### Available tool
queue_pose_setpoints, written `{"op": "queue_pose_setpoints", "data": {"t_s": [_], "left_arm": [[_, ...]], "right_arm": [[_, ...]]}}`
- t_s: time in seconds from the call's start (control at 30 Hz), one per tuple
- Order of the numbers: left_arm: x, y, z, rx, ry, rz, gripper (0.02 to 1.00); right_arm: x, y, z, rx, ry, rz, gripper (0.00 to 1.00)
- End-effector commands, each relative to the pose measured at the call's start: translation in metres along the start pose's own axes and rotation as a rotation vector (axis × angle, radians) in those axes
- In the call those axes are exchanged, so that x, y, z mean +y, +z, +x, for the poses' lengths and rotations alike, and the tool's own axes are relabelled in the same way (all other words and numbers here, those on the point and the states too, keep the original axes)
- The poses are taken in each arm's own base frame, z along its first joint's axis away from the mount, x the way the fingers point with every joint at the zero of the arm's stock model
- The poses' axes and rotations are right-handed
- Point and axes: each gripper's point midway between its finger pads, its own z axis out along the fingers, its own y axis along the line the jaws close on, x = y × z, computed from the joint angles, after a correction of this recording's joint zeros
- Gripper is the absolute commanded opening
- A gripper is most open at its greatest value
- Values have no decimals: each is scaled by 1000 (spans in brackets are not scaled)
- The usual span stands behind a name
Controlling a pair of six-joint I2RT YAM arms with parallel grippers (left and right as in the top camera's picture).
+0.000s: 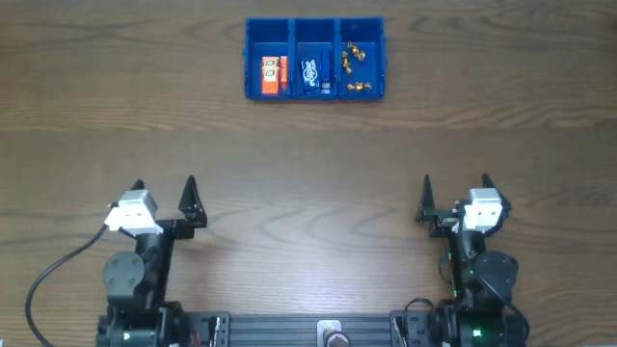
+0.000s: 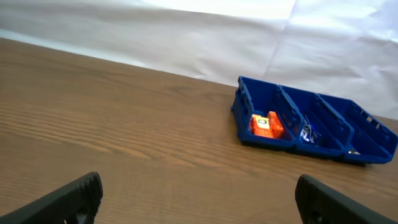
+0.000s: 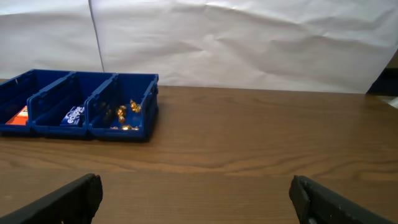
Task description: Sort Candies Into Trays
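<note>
A blue tray with three compartments stands at the far middle of the wooden table. Its left compartment holds orange candies, its middle one blue-wrapped candies, its right one several small gold candies. In the left wrist view the tray lies well ahead with the orange candies showing. In the right wrist view the tray shows the gold candies. My left gripper stands open near the front left, nothing between its fingers. My right gripper stands open near the front right, also holding nothing.
Bare wooden tabletop stretches between the grippers and the tray. A white backdrop rises behind the table's far edge. A black cable loops beside the left arm's base.
</note>
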Motion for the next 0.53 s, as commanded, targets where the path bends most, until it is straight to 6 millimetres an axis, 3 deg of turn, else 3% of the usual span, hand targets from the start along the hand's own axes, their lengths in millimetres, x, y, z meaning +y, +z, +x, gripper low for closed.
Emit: {"op": "queue_pose_setpoints", "data": {"t_s": [0.03,0.53], "left_arm": [[3,1,16,48,47,-5,998],[3,1,16,47,65,-4,998]], "right_arm": [[0,0,1,2,-11,2,998],[0,0,1,2,-11,2,998]]}}
